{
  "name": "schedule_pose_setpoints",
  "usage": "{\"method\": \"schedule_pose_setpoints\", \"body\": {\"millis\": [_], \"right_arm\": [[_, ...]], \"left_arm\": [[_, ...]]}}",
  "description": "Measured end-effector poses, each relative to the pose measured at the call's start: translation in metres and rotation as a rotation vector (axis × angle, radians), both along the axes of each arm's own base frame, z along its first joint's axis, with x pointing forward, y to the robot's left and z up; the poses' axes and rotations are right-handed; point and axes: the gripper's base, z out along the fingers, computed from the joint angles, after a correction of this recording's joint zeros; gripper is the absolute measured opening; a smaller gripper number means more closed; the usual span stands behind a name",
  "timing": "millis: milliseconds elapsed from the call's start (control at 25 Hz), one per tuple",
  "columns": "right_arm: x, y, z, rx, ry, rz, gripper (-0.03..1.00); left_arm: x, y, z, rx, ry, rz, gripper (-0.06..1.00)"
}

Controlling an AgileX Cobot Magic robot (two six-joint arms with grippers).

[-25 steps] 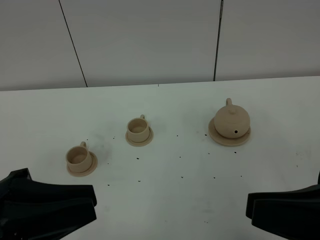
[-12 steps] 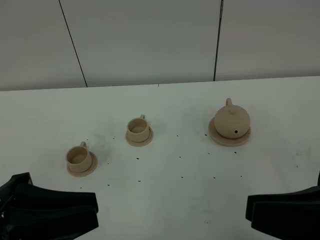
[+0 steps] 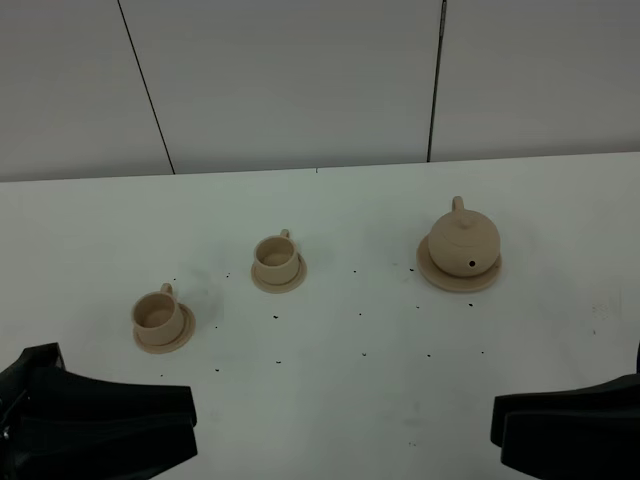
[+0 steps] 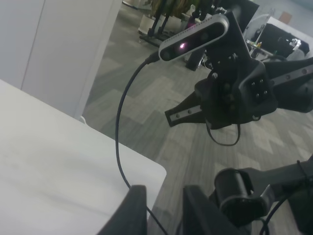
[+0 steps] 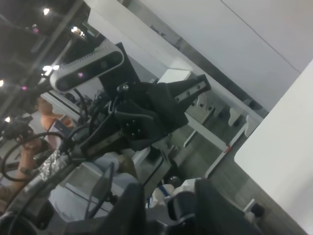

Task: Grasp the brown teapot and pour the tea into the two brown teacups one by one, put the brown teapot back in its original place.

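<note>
the brown teapot is sitting upright on its wide saucer, on the right part of the white worktop. its spout is facing the near edge and its loop handle is pointing toward the back wall.

the farther teacup is standing on a small saucer near the middle of the worktop. the nearer teacup is standing on its own small saucer further left and closer to the front. both cups are well apart from the teapot.

the left pincer is hovering low at the front left corner, and the right pincer is hovering at the front right. neither is touching anything. in the wrist views, each pincer's fingers are standing apart with a bare gap between them, gripping nothing.
</note>
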Motion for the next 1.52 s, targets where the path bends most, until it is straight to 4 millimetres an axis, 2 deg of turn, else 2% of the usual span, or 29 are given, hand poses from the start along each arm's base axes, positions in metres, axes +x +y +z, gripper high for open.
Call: {"method": "schedule_pose_setpoints", "body": {"millis": [280, 480, 760, 1000, 1200, 1320, 1520], "right_arm": [[-0.001, 0.000, -0.001, -0.021, -0.050, 0.008, 0.24], [-0.001, 0.000, -0.001, -0.028, -0.064, 0.008, 0.24], [-0.001, 0.000, -0.002, -0.036, -0.080, 0.009, 0.24], [-0.001, 0.000, -0.002, -0.039, -0.090, 0.008, 0.24], [-0.001, 0.000, -0.002, -0.040, -0.095, 0.008, 0.24], [-0.001, 0.000, -0.002, -0.041, -0.098, 0.008, 0.24], [-0.001, 0.000, -0.002, -0.044, -0.101, 0.008, 0.24]], "left_arm": [[-0.003, 0.000, -0.001, 0.032, -0.027, -0.006, 0.25], [-0.014, 0.004, 0.001, 0.098, -0.072, 0.085, 0.25], [-0.041, 0.019, 0.000, 0.256, -0.116, 0.351, 0.25], [-0.062, 0.040, -0.011, 0.378, -0.027, 0.634, 0.25], [-0.068, 0.060, -0.021, 0.494, 0.046, 0.849, 0.25], [-0.071, 0.070, -0.028, 0.588, 0.104, 0.920, 0.25], [-0.073, 0.077, -0.031, 0.635, 0.151, 0.980, 0.25]]}}
